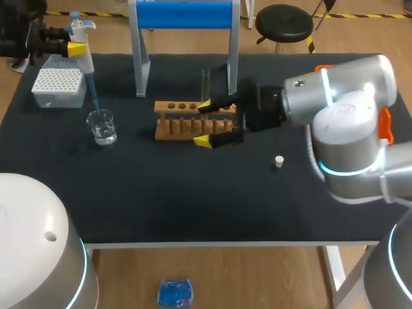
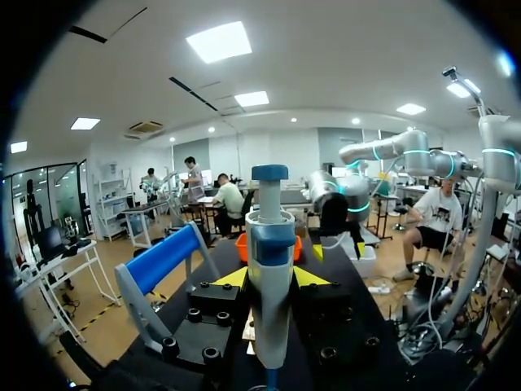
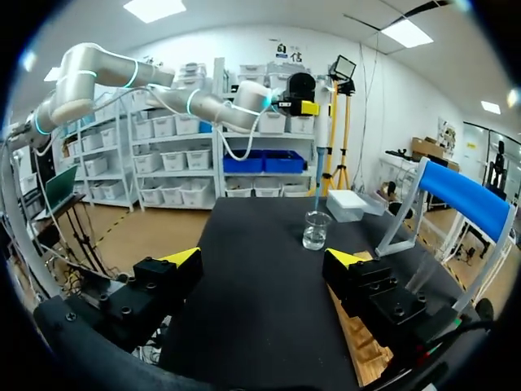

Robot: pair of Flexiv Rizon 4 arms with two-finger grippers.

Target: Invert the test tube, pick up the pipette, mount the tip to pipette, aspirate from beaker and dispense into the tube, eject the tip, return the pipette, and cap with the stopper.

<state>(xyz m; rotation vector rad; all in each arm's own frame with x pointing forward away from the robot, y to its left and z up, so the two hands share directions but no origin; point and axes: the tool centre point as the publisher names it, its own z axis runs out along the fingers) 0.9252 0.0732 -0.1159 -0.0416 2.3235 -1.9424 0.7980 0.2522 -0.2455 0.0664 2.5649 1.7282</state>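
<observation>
- Left pincer (image 1: 76, 47) is clamped on the white pipette with the blue plunger cap (image 1: 82, 33), upright at the far left of the black tabletop (image 1: 193, 199).
- Its slim blue tip (image 1: 93, 90) points down into the mouth of the small clear glass beaker (image 1: 102, 127). Can't tell if the end is under the liquid.
- Looks like the aspirate step. I'd get the tip end below the surface but off the glass bottom, keep it vertical and centred, and draw slowly so no air gets pulled in.
- Right pincer (image 1: 205, 123) is spread wide, above and in front of the right end of the wooden test tube rack (image 1: 174, 125), gripping nothing.
- Clear test tube (image 1: 206, 80) stands upright at that end of the rack, just beside the far finger, so it's well placed for the dispense.
- Small white stopper (image 1: 279, 161) lies loose on the tabletop near the right arm, apart from the rack.
</observation>
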